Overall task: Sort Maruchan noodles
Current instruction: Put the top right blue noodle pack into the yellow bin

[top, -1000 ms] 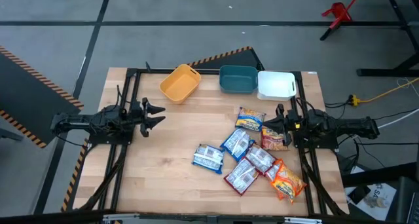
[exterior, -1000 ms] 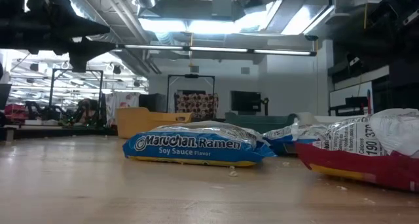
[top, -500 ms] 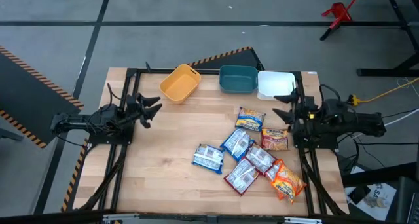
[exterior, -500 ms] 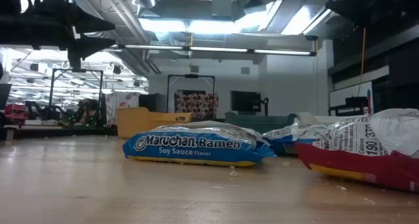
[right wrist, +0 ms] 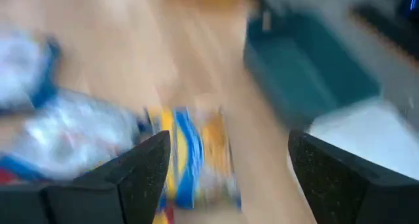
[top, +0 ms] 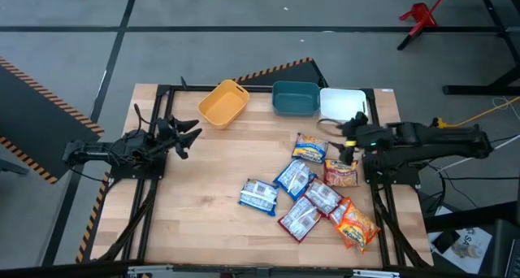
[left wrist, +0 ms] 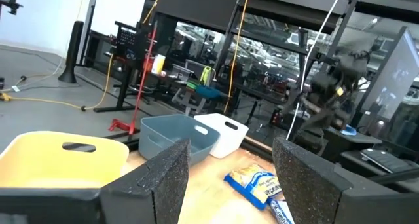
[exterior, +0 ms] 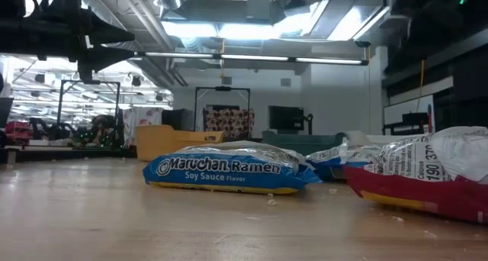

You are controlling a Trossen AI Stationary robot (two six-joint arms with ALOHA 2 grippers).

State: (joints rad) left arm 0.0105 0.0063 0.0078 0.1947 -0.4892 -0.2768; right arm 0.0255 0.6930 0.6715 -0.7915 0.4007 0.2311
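Observation:
Several Maruchan noodle packets lie flat on the right half of the table: an orange-yellow one (top: 311,148), a dark red one (top: 341,173), blue-and-white ones (top: 292,177) (top: 258,196) and others nearer the front (top: 355,223). My right gripper (top: 337,137) hovers open above the gap between the orange-yellow and dark red packets; in its wrist view the orange-yellow packet (right wrist: 196,158) shows between its fingers, blurred. My left gripper (top: 184,136) stands open over the table's left side, holding nothing.
Three bins stand in a row along the far edge: yellow (top: 223,103), teal (top: 295,98) and white (top: 343,105). The blue soy-sauce packet (exterior: 229,169) and a red packet (exterior: 427,177) fill the low view. Bare wood lies between my left gripper and the packets.
My right gripper has moved away from the dark red packet, going toward the far edge and then a little toward the table's left; the arm has swung. My left gripper has shifted slightly toward the far edge. The packets have stayed put.

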